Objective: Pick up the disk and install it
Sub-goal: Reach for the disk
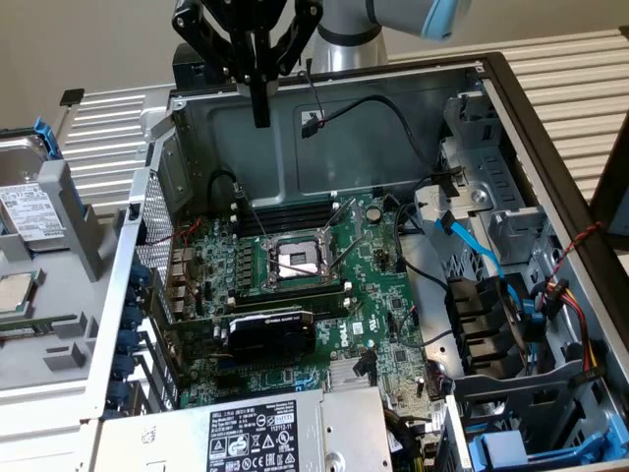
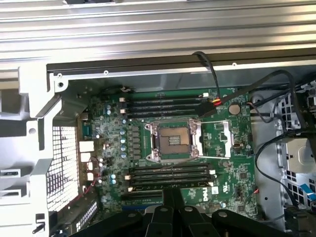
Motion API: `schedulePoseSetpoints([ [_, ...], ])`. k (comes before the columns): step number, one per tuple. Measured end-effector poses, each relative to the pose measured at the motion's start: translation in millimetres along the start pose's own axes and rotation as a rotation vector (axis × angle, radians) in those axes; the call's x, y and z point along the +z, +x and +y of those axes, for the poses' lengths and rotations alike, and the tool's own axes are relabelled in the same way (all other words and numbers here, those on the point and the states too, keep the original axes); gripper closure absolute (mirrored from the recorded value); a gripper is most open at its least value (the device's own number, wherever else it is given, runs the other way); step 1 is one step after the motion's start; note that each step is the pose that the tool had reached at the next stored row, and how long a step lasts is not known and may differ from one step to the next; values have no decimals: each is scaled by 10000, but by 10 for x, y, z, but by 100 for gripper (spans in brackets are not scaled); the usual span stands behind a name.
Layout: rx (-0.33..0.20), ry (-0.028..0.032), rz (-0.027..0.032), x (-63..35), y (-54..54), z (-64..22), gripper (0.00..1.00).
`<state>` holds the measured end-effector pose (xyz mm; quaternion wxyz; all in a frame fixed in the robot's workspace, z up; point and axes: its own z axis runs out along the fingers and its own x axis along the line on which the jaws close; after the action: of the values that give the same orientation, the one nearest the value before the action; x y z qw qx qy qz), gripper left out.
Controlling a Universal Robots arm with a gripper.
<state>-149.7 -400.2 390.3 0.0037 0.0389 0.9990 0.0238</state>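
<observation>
Gripper (image 1: 260,118) hangs over the open computer case (image 1: 550,167), above its far wall, jaws pressed together and holding nothing. The disk (image 1: 29,211), silver with a white label and a blue carrier edge, rests in a grey fixture (image 1: 74,211) outside the case, off its side at the exterior view's left, well apart from the gripper. Inside the case lies the motherboard (image 1: 378,295).

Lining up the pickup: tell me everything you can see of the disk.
The disk is a silver metal drive with a white printed label facing up and a blue plastic carrier showing at its far edge. It rests in a grey rack at the exterior view's left, outside the case. The picture's edge cuts part of it off, and a grey upright of the rack hides another part. Nothing grips it: the gripper hangs shut over the case, well apart from it.
</observation>
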Motion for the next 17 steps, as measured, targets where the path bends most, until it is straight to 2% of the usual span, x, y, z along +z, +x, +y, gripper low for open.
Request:
schedulePoseSetpoints([
  [3,24,-1,0,2,49,-12,89],
  [6,27,-6,61,2,142,-25,89],
  [12,31,-21,117,0,408,-47,89],
  [17,32,-21,124,-2,626,-64,89],
])
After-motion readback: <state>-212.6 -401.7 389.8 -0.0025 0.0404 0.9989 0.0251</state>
